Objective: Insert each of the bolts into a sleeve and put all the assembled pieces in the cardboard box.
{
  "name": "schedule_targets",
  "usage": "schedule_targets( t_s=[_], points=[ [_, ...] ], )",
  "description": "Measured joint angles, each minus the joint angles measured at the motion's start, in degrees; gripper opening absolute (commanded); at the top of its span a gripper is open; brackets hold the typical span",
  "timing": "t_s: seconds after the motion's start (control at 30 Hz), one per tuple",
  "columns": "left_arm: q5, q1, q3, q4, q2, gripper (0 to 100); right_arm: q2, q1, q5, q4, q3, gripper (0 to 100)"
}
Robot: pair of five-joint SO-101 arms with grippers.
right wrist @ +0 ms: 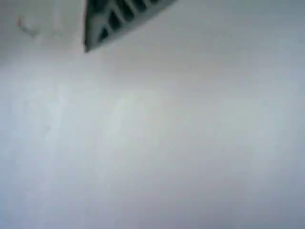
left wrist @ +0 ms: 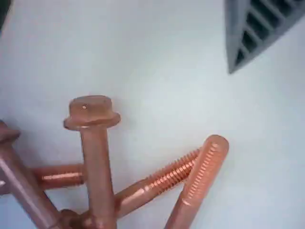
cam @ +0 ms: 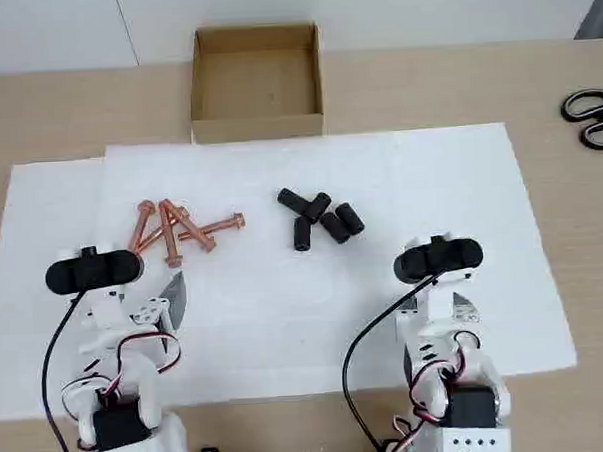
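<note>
Several copper bolts [cam: 176, 227] lie crossed in a pile on the left of the white paper; up close in the left wrist view, one flanged bolt head [left wrist: 91, 112] and threaded shanks [left wrist: 200, 171] show. Several black sleeves [cam: 321, 217] lie clustered at the middle. The cardboard box [cam: 207, 85] stands open and empty at the back. My left gripper [cam: 172, 297] [left wrist: 248, 38] rests open just in front of the bolt pile, holding nothing. My right gripper [cam: 455, 301] [right wrist: 119, 19] rests open low over bare paper, in front and to the right of the sleeves.
A large white paper sheet [cam: 286, 327] covers the wooden table. Black scissors [cam: 592, 118] lie at the far right edge, off the paper. Open paper lies between the two arms and between the parts and the box.
</note>
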Motion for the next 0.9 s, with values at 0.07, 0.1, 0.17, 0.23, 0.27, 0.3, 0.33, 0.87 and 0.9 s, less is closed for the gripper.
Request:
schedule_targets(
  t_s=[0.07,0.1,0.17,0.23,0.27,0.3,0.33,0.87,0.9],
  points=[
    [0.0,0.0,0.0,0.0,0.0,30,0.0,0.0,0.0,0.0,0.0,20.9],
    [0.0,0.0,0.0,0.0,0.0,30,0.0,0.09,0.0,0.0,0.0,20.9],
    [0.0,0.0,0.0,0.0,0.0,30,0.0,0.09,0.0,0.0,0.0,20.9],
    [0.0,0.0,0.0,0.0,0.0,30,0.0,0.09,0.0,0.0,0.0,20.9],
    [0.0,0.0,0.0,0.0,0.0,30,0.0,0.09,0.0,0.0,0.0,20.9],
    [0.0,0.0,0.0,0.0,0.0,30,0.0,0.09,0.0,0.0,0.0,20.9],
    [0.0,0.0,0.0,0.0,0.0,30,0.0,0.09,0.0,0.0,0.0,20.9],
    [0.0,3.16,0.0,0.0,0.0,30,0.0,0.09,0.0,0.0,0.0,20.9],
    [0.0,3.25,0.0,0.0,0.0,30,0.0,0.09,0.0,0.0,0.0,20.9]
  ],
)
